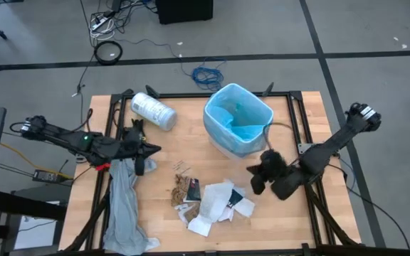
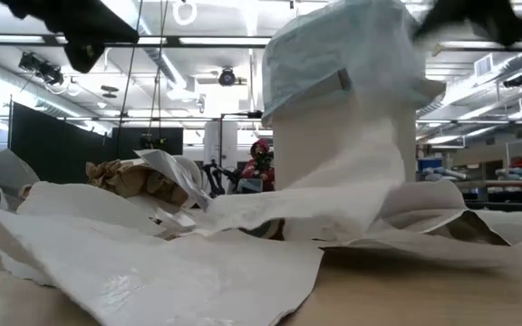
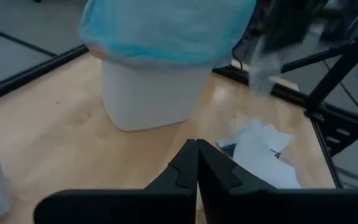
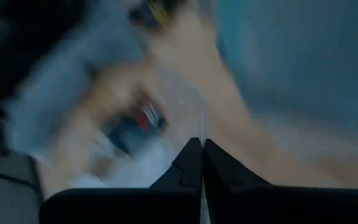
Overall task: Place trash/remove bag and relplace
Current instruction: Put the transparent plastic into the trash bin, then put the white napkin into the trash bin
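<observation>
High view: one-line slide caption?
Blue-lined bin at the table's back, trash piled in front, both arms raised beside it.

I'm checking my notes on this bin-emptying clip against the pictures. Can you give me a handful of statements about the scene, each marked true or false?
1. The bin stands upright with the light-blue bag lining it. True.
2. The trash is already inside the bin. False: the scraps lie on the table in front of it.
3. The left hand is shut and holds nothing. True.
4. The white roll stands upright to the bin's right. False: it lies on its side to the bin's left.
5. The right hand is wide open. False: its fingers are together.
</observation>
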